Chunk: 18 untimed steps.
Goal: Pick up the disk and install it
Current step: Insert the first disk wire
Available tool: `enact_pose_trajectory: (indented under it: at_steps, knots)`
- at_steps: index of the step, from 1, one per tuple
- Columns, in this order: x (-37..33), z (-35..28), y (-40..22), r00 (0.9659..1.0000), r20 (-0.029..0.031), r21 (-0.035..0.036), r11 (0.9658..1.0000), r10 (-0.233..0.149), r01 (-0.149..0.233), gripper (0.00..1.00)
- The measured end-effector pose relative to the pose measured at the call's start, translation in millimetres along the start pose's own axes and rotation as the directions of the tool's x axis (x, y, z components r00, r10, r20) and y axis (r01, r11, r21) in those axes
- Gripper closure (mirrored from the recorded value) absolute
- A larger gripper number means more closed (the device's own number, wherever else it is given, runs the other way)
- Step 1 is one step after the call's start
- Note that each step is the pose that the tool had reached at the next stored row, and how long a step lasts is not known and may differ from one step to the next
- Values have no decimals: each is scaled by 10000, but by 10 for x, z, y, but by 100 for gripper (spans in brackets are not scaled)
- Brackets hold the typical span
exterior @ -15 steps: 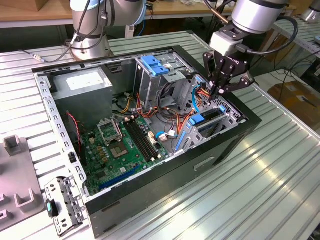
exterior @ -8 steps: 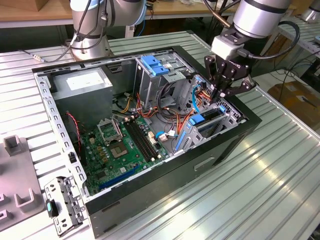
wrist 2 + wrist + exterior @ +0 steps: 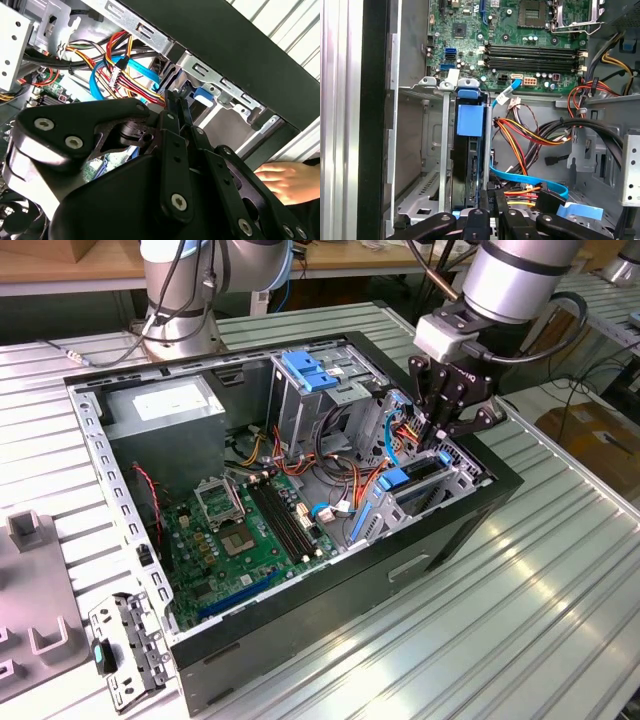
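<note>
Exterior view, right of centre: the gripper (image 3: 441,430) hangs over the computer case's (image 3: 420,540) drive bay, fingers drawn together, holding something. The disk (image 3: 412,483) sits slotted in that bay.

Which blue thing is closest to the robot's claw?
The disk in the drive bay, right under the gripper. The blue clip tops the tall cage farther away.
</note>
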<state>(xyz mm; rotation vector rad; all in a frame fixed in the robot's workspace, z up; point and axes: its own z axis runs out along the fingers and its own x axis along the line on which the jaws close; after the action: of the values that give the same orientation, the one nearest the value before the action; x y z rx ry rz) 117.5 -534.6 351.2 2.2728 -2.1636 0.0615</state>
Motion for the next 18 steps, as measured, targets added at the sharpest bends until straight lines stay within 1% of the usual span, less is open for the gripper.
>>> enact_pose_trajectory:
  at_steps: [5,8,13,16,18]
  knots:
    - [0,1,1,10000,2,0,10000,0,0,84]
    - [0,0,13,10000,1,1,10000,0,0,84]
    - [25,4,16,10000,4,0,10000,30,-30,84]
    - [28,14,16,9997,-5,-7,9997,257,-257,84]
    - [28,16,27,9993,9,-10,9993,372,-372,84]
